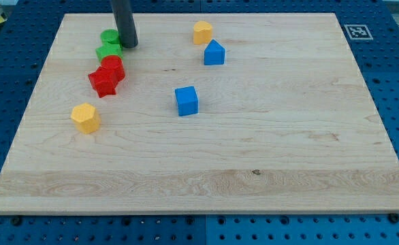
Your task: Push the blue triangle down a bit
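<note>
The blue triangle (214, 53) sits on the wooden board (267, 156) near the view's top, right of centre-left, just below and right of an orange block (202, 32). My tip (129, 45) is at the view's top left, touching the right side of a green round block (110, 37). The tip is well to the left of the blue triangle, apart from it.
A second green block (107, 52) lies under the first. A red round block (113, 67) and a red star block (103, 82) sit below them. An orange hexagonal block (85, 118) is at the left. A blue cube (186, 101) is near the middle.
</note>
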